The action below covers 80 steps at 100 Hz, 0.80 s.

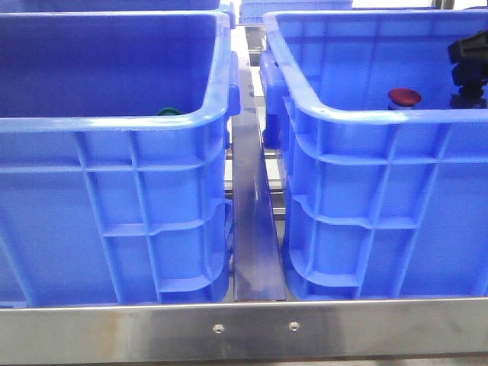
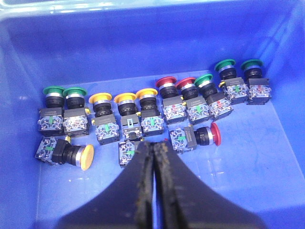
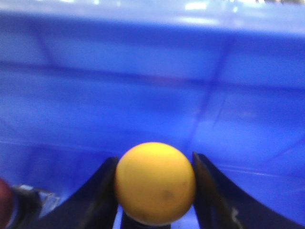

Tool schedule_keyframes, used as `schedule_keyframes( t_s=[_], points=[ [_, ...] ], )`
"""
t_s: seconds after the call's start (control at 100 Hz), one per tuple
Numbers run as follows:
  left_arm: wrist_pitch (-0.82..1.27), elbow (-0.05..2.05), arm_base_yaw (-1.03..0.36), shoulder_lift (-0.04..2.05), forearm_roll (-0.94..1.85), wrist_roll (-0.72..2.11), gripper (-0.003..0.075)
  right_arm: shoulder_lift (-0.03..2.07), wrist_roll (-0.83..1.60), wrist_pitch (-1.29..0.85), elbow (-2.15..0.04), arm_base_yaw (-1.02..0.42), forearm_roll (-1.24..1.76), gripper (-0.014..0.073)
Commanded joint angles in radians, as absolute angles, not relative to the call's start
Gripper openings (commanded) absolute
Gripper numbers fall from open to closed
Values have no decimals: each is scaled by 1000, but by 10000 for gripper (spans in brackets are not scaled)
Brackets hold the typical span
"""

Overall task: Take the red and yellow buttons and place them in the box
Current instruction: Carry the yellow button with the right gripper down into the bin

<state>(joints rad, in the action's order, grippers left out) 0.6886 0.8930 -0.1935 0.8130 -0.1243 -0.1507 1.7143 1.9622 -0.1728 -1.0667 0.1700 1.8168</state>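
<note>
In the right wrist view my right gripper (image 3: pixel 153 162) is shut on the yellow button (image 3: pixel 155 183), a finger on each side of its round cap, inside the right blue box (image 1: pixel 366 145). A red button (image 1: pixel 404 96) stands in that box; its dark red cap also shows at the edge of the right wrist view (image 3: pixel 4 202). The right arm (image 1: pixel 469 65) shows at the box's far right. My left gripper (image 2: pixel 153 145) is shut and empty, hovering over the left box's floor (image 2: pixel 248 162), where several red (image 2: pixel 215 133), yellow (image 2: pixel 86 157) and green (image 2: pixel 53 90) buttons lie.
My left gripper is out of the front view; only a green cap (image 1: pixel 166 111) peeks over the left blue box's rim. A metal rail (image 1: pixel 255 229) runs between the boxes, and a metal bar (image 1: pixel 244 332) crosses the front.
</note>
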Motion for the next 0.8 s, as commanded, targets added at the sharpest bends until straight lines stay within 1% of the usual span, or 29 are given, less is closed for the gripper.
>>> schedule_keyframes(
  t_s=[0.0,0.25,0.49,0.79],
  points=[
    [616,917,-189,805,-122,-162,-20,1685,1977,-200,-1115,181,1898,107],
    [616,917,-189,805,-122,-162,-20,1689,2014,-202,-1117,205,1898,107],
    [616,917,-189,805,-122,-162,-20,1723,2015,-257,-1117,213,1898,107],
    [616,917,-189,805,-121,-162,-20,1753,2013,-249,-1096,213,1898,109]
  ],
)
